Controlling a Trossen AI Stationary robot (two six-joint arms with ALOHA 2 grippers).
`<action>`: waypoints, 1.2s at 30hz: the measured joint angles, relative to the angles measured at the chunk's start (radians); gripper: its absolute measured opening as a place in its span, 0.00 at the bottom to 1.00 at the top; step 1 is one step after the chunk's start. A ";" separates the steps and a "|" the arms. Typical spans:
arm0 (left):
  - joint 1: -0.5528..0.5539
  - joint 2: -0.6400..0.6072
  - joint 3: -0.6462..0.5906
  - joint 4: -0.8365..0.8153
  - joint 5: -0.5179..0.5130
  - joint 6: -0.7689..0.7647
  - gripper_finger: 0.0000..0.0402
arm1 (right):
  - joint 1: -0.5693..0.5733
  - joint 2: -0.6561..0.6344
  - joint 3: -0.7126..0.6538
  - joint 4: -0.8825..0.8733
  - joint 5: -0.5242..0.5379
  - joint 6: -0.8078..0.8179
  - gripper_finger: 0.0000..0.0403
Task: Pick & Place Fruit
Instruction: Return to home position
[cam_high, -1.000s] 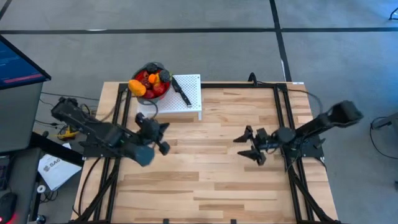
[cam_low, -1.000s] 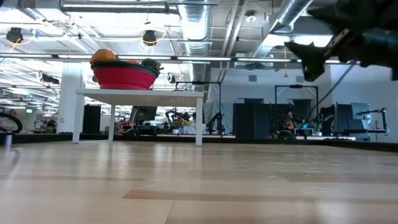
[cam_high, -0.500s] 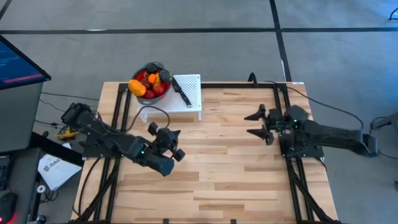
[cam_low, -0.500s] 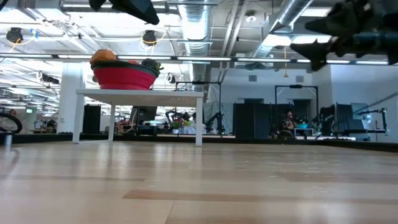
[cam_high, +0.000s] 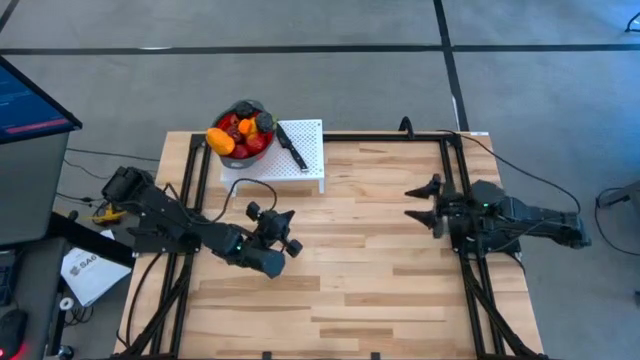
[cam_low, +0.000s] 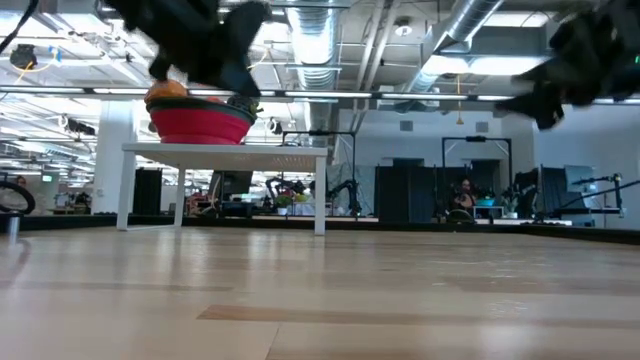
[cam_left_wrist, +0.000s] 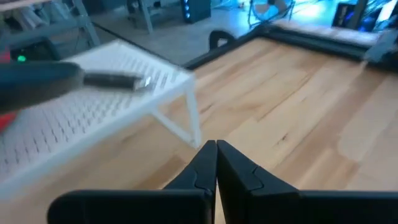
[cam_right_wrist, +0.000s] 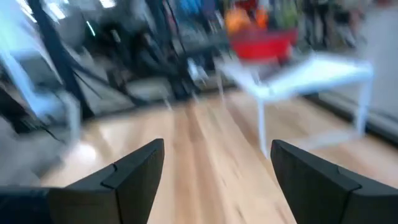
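Several small toy fruits (cam_high: 240, 132), orange, red, yellow and dark, lie piled in a red bowl (cam_low: 200, 125). The bowl stands on the left end of a white perforated stand (cam_high: 308, 165) at the table's far left. My left gripper (cam_high: 272, 220) is shut and empty, above the table just near of the stand; its own view (cam_left_wrist: 216, 149) shows the fingertips together. My right gripper (cam_high: 416, 202) is wide open and empty, above the table toward its right side, pointing left; its own view (cam_right_wrist: 217, 146) shows the bowl (cam_right_wrist: 261, 43) far off.
A black-handled knife (cam_high: 291, 146) lies on the stand beside the bowl and also shows in the left wrist view (cam_left_wrist: 37, 84). The wooden table top (cam_high: 360, 270) stretches between and near of the two arms. A black frame runs along the table's edges (cam_high: 380, 137).
My left gripper has gone toward the table's right and near edges and come down. My right gripper has swung toward the far edge and a little toward the right, staying open. The fruits, the bowl and the knife have not moved.
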 joint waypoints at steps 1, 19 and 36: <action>0.008 -0.001 -0.039 0.058 0.010 0.021 0.00 | 0.016 0.008 -0.006 -0.019 0.036 -0.009 0.72; 0.123 -0.002 -0.280 0.811 0.260 0.446 0.00 | 0.140 0.005 -0.037 0.083 0.204 -0.140 0.72; 0.216 -0.183 -0.582 1.122 0.424 0.498 0.00 | 0.052 0.046 -0.151 0.208 0.210 -0.101 0.64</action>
